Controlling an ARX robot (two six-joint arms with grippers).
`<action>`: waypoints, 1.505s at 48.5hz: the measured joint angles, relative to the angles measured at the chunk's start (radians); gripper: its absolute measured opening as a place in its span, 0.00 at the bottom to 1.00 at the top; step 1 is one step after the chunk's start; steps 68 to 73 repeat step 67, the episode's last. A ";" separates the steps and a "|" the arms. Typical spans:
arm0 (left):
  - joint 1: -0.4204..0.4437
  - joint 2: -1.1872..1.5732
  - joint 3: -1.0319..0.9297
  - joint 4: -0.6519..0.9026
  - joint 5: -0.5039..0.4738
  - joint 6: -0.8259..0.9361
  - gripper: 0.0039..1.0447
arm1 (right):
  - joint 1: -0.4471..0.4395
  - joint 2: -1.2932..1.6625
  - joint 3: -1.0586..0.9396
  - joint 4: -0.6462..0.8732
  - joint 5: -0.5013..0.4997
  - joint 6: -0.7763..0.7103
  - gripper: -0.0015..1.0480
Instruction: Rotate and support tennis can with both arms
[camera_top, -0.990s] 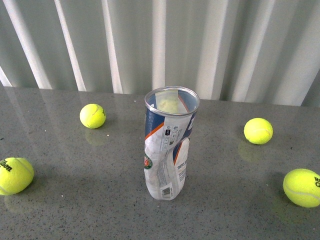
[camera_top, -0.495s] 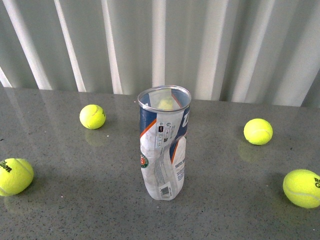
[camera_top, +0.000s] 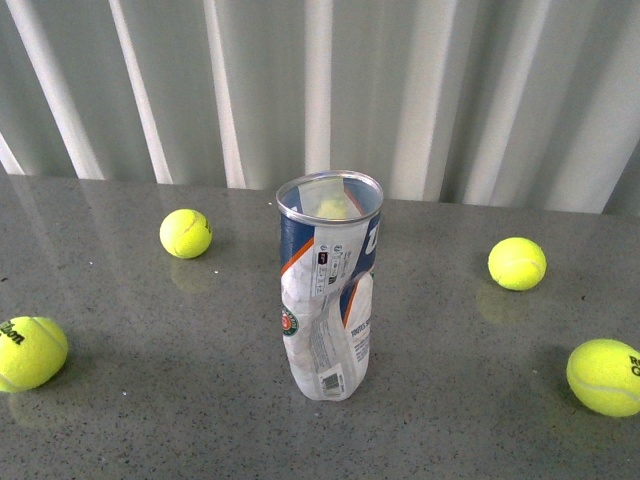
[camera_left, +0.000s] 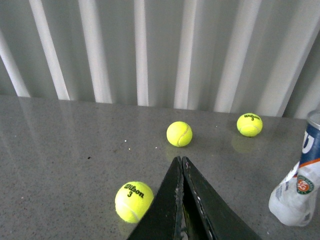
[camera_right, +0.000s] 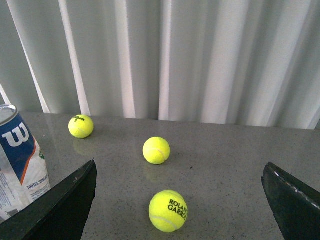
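Observation:
The tennis can (camera_top: 328, 290) stands upright on the grey table (camera_top: 150, 420), open metal rim up, crumpled label with barcode facing me; a yellow ball behind the can shows through its clear wall. Neither arm shows in the front view. In the left wrist view the can (camera_left: 300, 180) is at the edge, well apart from my left gripper (camera_left: 181, 162), whose jaws are pressed together and empty. In the right wrist view the can (camera_right: 20, 160) sits beside one finger (camera_right: 65, 205) of my right gripper (camera_right: 180, 200), which is wide open and empty.
Several loose yellow tennis balls lie on the table: (camera_top: 185, 233), (camera_top: 30, 352), (camera_top: 517, 263), (camera_top: 605, 376). A Roland Garros ball (camera_right: 168, 210) lies between the right gripper's fingers. White pleated curtains (camera_top: 320, 90) close the far side.
The can tilted and shifted slightly left a second ago, then settled upright; nothing has moved in the last half second.

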 joint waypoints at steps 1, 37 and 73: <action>0.000 -0.006 0.000 0.000 -0.001 -0.001 0.03 | 0.000 0.000 0.000 0.000 0.000 0.000 0.93; 0.000 -0.243 0.000 -0.230 0.000 -0.001 0.18 | 0.000 0.000 0.000 0.000 0.000 0.000 0.93; 0.000 -0.244 0.000 -0.231 0.000 -0.001 0.94 | 0.000 0.000 0.000 0.000 0.000 0.000 0.93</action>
